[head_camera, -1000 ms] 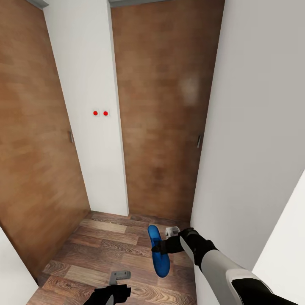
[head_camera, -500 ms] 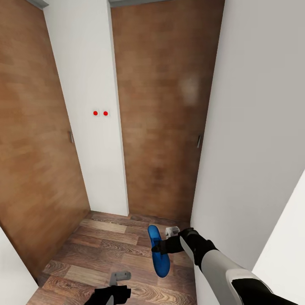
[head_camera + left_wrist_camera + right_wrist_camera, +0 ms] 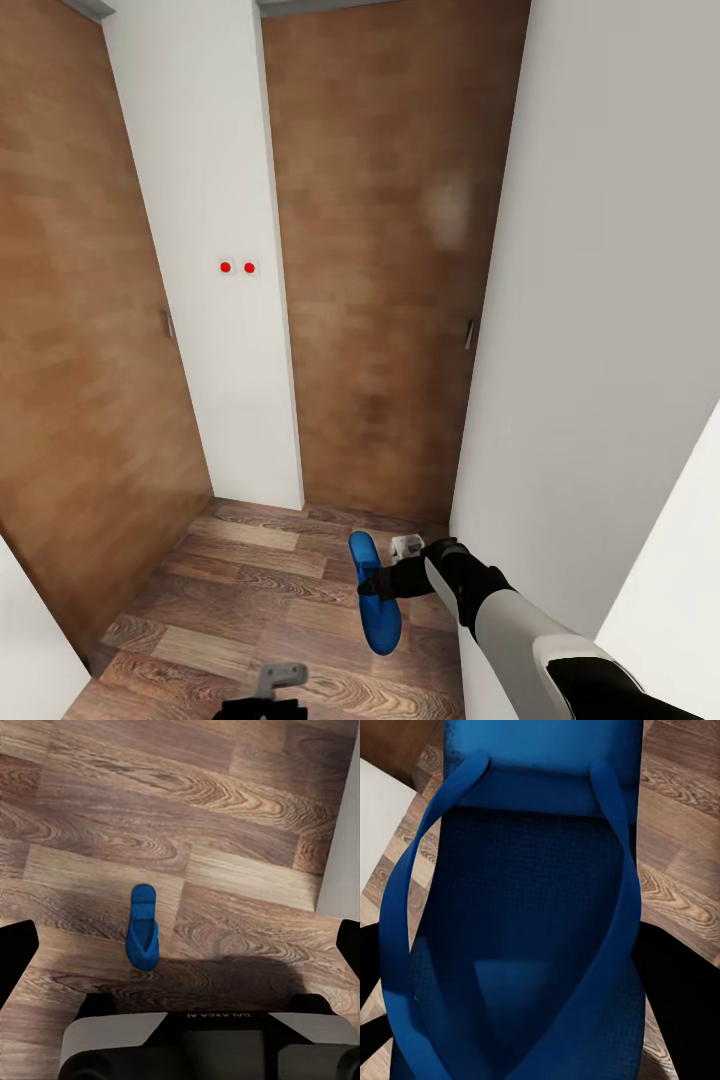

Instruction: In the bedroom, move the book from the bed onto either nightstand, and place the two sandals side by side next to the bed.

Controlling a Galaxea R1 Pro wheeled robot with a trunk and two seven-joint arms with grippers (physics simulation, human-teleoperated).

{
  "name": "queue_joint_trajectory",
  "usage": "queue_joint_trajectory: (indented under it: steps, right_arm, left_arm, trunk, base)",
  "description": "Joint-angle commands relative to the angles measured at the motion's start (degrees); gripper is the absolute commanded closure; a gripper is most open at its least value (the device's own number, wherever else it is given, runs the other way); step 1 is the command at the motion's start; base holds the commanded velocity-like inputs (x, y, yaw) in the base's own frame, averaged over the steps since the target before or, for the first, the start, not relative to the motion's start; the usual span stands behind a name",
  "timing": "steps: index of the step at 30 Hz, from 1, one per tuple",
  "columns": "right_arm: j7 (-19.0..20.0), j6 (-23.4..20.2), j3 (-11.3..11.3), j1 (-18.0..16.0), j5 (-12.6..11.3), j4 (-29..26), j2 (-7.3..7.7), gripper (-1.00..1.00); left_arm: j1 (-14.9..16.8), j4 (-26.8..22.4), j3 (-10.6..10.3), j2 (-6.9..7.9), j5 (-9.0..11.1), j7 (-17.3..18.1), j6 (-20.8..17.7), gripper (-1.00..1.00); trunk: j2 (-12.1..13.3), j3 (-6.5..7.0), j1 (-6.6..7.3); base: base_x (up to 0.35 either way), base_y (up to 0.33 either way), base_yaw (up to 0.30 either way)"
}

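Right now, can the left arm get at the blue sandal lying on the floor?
Probably yes: the left gripper hangs open right above the blue sandal on the wood floor, and nothing lies between them.

The right arm (image 3: 540,640) is rendered with a glossy white forearm shell, bordered by black at the elbow end near 4 o'clock of the head view. A black wrist section is seen ahead of it, ending in the right gripper (image 3: 385,580), built from black links with a small light-grey block on top. The left gripper (image 3: 275,690) is shown at 6 o'clock as a grey bracket on a black body. In the left wrist view a grey housing plate with small mirrored lettering is seen, flanked by black fingers (image 3: 16,954).
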State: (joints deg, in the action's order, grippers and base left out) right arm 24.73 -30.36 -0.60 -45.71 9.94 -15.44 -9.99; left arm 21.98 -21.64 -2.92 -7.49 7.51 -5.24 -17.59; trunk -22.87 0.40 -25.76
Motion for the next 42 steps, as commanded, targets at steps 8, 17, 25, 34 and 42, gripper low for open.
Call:
queue_joint_trajectory:
  steps: [8,17,25,34,42]
  right_arm:
    - [0.32,-0.23,-0.06,0.01,0.52,-0.11,-0.01,1.0]
    - [0.32,-0.23,-0.07,0.01,0.51,-0.11,-0.01,1.0]
    - [0.35,-0.23,-0.06,0.01,0.52,-0.11,-0.01,1.0]
    - [0.41,-0.22,-0.03,0.01,0.52,-0.11,-0.01,1.0]
    - [0.41,-0.15,-0.03,0.01,0.52,-0.14,-0.01,1.0]
  left_arm:
    - [-0.01,-0.13,-0.33,0.15,1.25,-2.07,0.06,-1.0]
    - [-0.06,-0.42,-0.37,0.31,1.24,-2.31,2.48,-1.0]
    - [-0.07,-0.59,-0.41,0.33,1.2,-2.49,2.97,-1.0]
    - [-0.09,-0.67,-0.48,0.29,1.13,-2.57,3.19,-1.0]
    - [-0.09,-0.68,-0.58,0.3,1.11,-2.47,3.42,-1.0]
  trunk:
    - [-0.04,-0.03,-0.02]
    - [-0.04,-0.03,-0.02]
    - [-0.04,-0.03,-0.02]
    - [-1.65,-0.74,-0.9]
    - [-4.86,-2.18,-2.66]
  base:
    - [0.0,0.0,0.0]
    - [0.0,0.0,0.0]
    - [0.0,0.0,0.0]
    - [0.0,0.0,0.0]
    - [0.0,0.0,0.0]
